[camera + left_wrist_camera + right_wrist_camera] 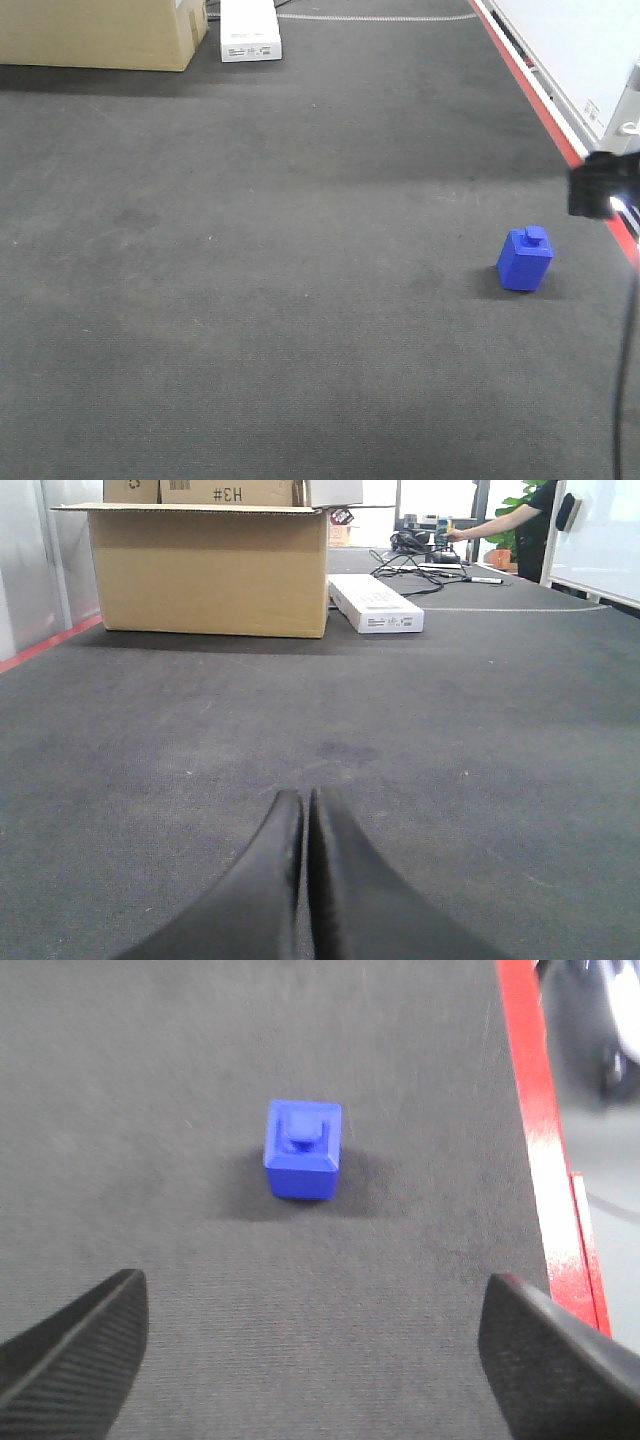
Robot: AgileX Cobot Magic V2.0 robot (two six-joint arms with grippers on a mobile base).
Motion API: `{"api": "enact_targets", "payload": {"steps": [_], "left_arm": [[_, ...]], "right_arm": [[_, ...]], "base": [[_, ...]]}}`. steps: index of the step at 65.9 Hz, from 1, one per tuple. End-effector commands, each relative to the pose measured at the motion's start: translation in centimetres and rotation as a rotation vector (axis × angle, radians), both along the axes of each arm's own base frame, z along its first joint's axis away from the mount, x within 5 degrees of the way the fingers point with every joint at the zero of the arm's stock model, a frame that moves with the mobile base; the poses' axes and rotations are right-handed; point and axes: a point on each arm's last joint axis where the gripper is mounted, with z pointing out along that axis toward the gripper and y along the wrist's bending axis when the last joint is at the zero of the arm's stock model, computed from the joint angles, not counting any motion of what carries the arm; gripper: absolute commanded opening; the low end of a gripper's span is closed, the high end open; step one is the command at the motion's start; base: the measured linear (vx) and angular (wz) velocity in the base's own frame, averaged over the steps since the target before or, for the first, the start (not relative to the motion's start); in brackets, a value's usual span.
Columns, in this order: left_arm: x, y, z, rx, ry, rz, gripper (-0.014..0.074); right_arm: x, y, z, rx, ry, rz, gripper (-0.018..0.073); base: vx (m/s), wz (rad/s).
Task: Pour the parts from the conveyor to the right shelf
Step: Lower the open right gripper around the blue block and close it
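A small blue block-shaped part (525,259) with a knob on top stands on the dark grey carpet at the right. In the right wrist view the blue part (302,1148) lies ahead of my right gripper (315,1295), whose jaws are wide open and empty, well short of it. A black piece of my right arm (598,185) shows at the right edge of the front view. My left gripper (305,802) is shut with nothing between its fingers, low over bare carpet. No conveyor or shelf shows.
A large cardboard box (208,568) and a flat white box (376,604) stand at the far end of the carpet. A red strip (548,110) borders the carpet on the right (545,1140). A person's arm reaches over a cluttered desk (440,550) far back.
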Motion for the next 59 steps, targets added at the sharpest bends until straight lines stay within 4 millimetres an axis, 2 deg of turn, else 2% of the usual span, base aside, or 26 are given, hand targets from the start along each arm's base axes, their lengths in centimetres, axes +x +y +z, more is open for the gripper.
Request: {"api": "enact_targets", "payload": {"steps": [1, 15, 29, 43, 59], "left_arm": [[-0.2, 0.0, 1.5, -0.011, -0.110, -0.006, -0.0006], [-0.2, 0.0, 1.5, -0.011, -0.110, -0.006, -0.0006], [-0.2, 0.0, 1.5, -0.011, -0.110, -0.006, -0.0006], [-0.2, 0.0, 1.5, -0.011, -0.110, -0.006, -0.0006], [-0.2, 0.0, 1.5, -0.011, -0.110, -0.006, -0.0006]], "right_arm": [[2.3, -0.1, 1.3, -0.031, -0.019, 0.012, 0.0634], [7.5, -0.4, -0.9, -0.055, 0.145, 0.022, 0.0634], [11.6, -0.6, -3.8, -0.042, 0.257, 0.048, 0.0634], [14.3, -0.5, -6.2, -0.038, 0.308, 0.057, 0.0631], [15.9, -0.8, -9.4, -0.026, 0.346, 0.051, 0.0624]], "base": [[0.00, 0.00], [0.00, 0.00], [0.00, 0.00], [0.00, 0.00], [0.00, 0.00]]}}
